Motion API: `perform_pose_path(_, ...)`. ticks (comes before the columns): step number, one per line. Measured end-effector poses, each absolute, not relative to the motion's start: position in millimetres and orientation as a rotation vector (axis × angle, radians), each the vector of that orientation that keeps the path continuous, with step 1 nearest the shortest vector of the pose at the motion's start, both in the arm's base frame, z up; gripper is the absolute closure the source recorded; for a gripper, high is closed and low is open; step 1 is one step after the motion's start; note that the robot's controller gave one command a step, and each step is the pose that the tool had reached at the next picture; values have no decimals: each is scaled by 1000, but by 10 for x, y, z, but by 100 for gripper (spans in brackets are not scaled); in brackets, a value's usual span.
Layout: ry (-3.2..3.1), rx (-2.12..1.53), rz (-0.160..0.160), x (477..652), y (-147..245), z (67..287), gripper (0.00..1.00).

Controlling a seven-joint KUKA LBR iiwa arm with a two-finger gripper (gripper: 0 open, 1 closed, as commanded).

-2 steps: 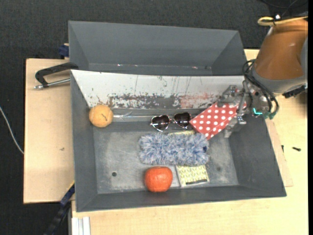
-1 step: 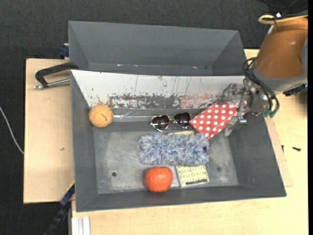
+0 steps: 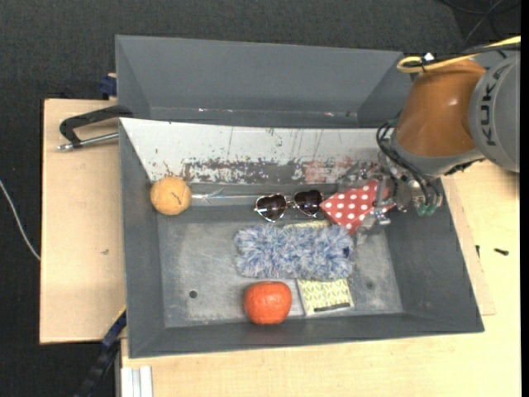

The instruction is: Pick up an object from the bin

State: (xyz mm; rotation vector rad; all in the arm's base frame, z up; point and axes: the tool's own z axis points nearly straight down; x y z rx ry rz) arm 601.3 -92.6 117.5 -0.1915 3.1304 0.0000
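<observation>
So, at the front of the bin, nearest your camera, you had a red-orange ball lying close to the front wall, with a small yellow-green patterned pad just beside it on the right. Behind those two, a blue fluffy duster head sprawled across the middle of the floor. Further back lay a pair of dark sunglasses, lenses toward the back wall, and touching their right end was a red cloth with white dots. The gripper was down in the bin at that cloth's right edge, right against it. You could not tell from this view whether it was wide, narrow or closed on the cloth, since the wrist and cables crowded that spot. Well apart, at the far left by the back wall, sat a pale orange ball.

As for progress, I judged the reach into the bin done and the dotted cloth the likely target. A confirmed grasp was not visible, and the cloth looked to be resting on the floor, so the lift out of the bin was left to do.
</observation>
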Motion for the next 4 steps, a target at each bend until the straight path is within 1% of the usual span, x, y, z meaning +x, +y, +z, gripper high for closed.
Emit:
perform_pose_path(1,3134,-141,-4,6039,-790,766,0)
perform_pose_path(2,3129,-180,6,6047,-823,764,0)
perform_pose_path(3,3133,-149,0,6057,-794,796,0)
perform_pose_path(4,3134,-171,2,6062,-787,803,100)
